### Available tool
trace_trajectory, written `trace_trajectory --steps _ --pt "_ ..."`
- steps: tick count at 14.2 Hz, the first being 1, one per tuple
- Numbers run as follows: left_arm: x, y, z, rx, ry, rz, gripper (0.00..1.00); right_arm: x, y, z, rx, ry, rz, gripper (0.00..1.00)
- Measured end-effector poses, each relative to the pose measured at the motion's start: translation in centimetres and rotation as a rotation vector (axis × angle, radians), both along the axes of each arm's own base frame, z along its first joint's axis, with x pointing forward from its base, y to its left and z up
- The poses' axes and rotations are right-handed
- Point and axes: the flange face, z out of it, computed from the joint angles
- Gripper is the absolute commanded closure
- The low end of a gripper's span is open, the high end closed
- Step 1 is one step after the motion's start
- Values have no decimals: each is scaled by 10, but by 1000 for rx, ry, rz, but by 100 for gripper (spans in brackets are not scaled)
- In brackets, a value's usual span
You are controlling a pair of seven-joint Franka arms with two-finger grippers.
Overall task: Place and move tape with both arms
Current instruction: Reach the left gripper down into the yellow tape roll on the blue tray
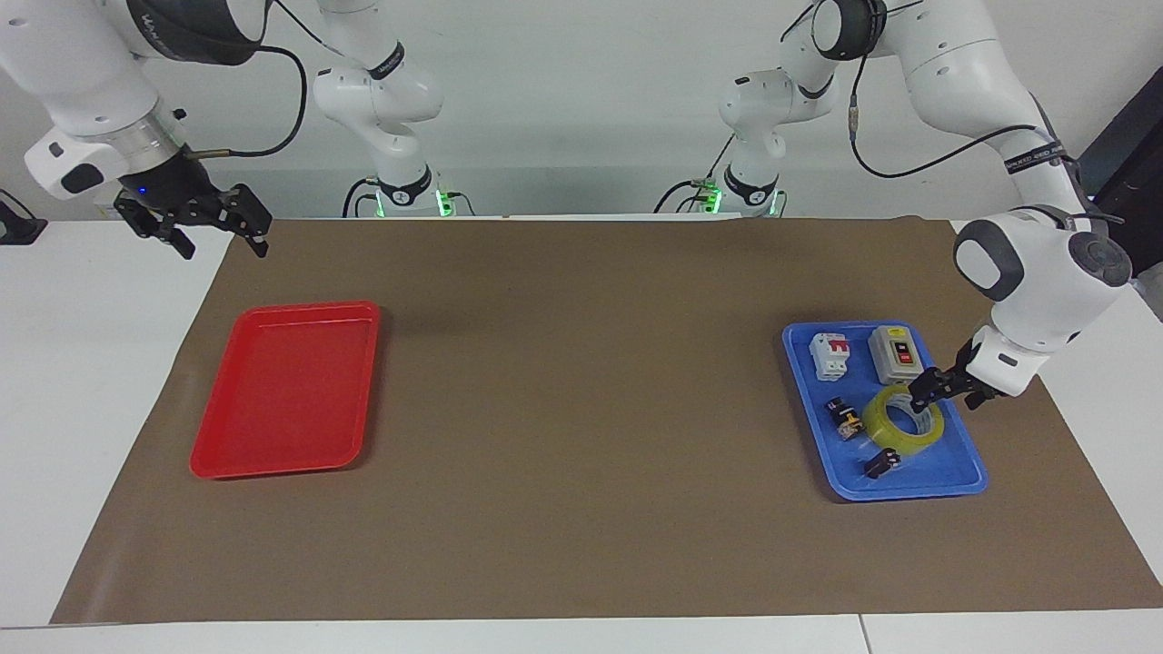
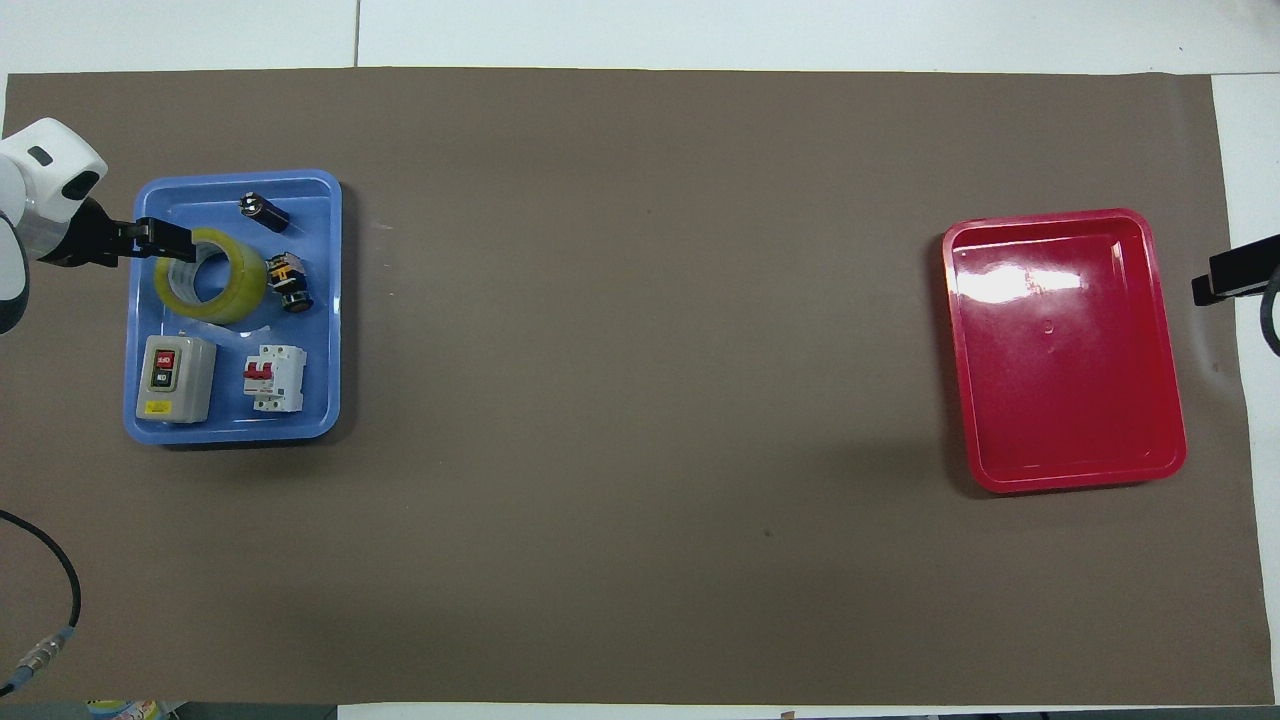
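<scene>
The yellow tape roll lies flat in the blue tray, farther from the robots than the grey switch box. My left gripper is open and low at the roll's rim nearest the left arm's end of the table, one finger at the rim. In the overhead view the left gripper overlaps the edge of the tape. My right gripper is open and empty, and waits raised over the mat's corner, by the red tray.
The blue tray also holds a grey switch box, a white circuit breaker and small dark parts. The red tray sits at the right arm's end. A brown mat covers the table.
</scene>
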Motion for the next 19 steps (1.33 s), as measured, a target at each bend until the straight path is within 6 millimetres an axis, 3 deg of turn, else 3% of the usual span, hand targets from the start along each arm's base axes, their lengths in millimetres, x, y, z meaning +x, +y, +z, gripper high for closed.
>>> trace_trajectory --steps 5,10,13,14,15,16,17,19 --pt "2 5 -23 -14 1 21 0 0 0 0 0 0 0 0" --pt "-8 4 -49 -15 2 50 0 0 0 0 0 0 0 0" --pt "-11 4 -55 -15 3 56 7 0 0 0 0 0 0 0" --pt "-12 4 -57 -15 5 56 15 0 0 0 0 0 0 0" --pt "-13 3 -59 -15 9 57 47 0 0 0 0 0 0 0" --pt "-14 3 -60 -15 11 58 87 0 0 0 0 0 0 0" --pt "-14 3 -61 -16 13 64 100 0 0 0 0 0 0 0" --pt "-14 4 -61 -16 13 83 100 0 0 0 0 0 0 0"
